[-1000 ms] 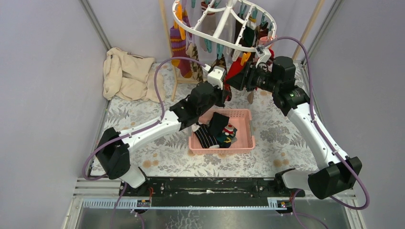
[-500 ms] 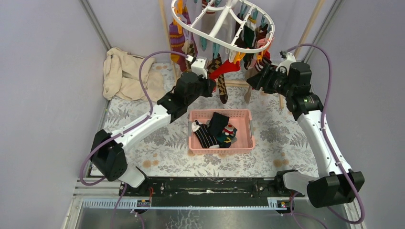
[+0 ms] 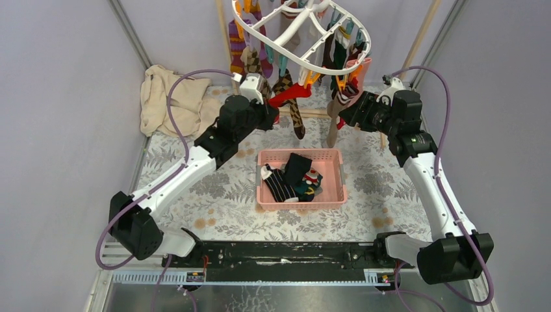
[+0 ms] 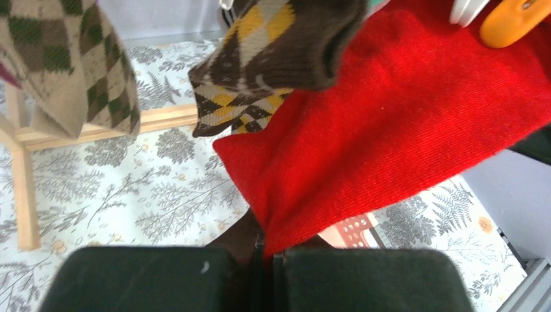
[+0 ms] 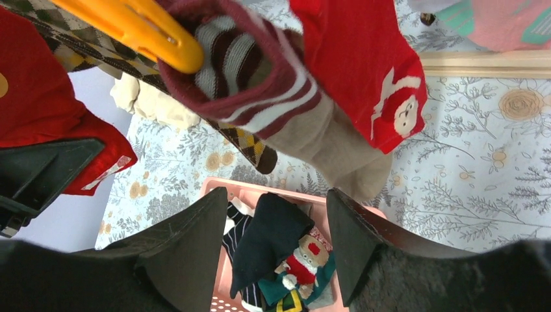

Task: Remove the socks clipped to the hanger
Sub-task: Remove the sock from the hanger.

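The white oval hanger [image 3: 365, 32] hangs tilted at the back, with several socks clipped round its rim. My left gripper [image 3: 271, 107] [image 4: 266, 260] is shut on the toe end of a red sock [image 3: 289, 94] [image 4: 390, 117], which stretches taut up to an orange clip [image 4: 513, 23]. A brown argyle sock [image 4: 273, 52] dangles just above it. My right gripper [image 3: 354, 107] [image 5: 276, 201] stands open with nothing between its fingers, right beside a maroon-striped beige sock [image 5: 273, 84] held by an orange clip [image 5: 130, 26] and a red sock with a Santa figure [image 5: 364, 65].
A pink basket [image 3: 334, 188] [image 5: 214, 185] with several loose socks sits mid-table under the hanger. A wooden frame [image 3: 318, 114] [image 4: 19, 188] carries the hanger. A beige cloth [image 3: 172, 101] lies at the back left. Walls close in on both sides.
My left gripper has drawn back and to the left with the red sock, stretching it and tilting the hanger. My right gripper has opened wider and backed off to the right.
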Robot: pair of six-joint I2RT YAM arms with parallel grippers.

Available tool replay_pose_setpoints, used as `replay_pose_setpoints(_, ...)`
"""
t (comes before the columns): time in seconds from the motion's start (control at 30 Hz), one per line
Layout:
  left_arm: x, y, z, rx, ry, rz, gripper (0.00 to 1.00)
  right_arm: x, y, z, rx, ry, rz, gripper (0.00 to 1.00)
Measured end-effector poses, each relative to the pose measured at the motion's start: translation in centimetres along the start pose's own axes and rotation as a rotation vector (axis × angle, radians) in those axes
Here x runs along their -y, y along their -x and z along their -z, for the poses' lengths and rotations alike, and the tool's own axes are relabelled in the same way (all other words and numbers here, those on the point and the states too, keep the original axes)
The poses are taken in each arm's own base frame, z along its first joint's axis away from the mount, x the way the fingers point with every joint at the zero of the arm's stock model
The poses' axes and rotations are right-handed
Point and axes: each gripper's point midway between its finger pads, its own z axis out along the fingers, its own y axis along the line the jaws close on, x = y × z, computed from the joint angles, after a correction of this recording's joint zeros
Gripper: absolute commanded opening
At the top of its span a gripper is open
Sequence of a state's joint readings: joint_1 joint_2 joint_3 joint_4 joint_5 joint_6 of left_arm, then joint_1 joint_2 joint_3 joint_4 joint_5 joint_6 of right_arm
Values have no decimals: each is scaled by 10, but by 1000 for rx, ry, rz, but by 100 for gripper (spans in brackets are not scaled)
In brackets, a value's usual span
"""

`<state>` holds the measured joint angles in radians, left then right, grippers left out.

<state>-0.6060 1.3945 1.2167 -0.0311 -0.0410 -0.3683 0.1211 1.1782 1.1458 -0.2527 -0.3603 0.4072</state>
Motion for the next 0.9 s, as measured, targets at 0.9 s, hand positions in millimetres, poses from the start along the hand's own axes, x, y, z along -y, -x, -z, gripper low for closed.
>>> replay_pose_setpoints(0.9,-43,-25,21,-104,51,81,0,6,-5,-33,24,73,5,53)
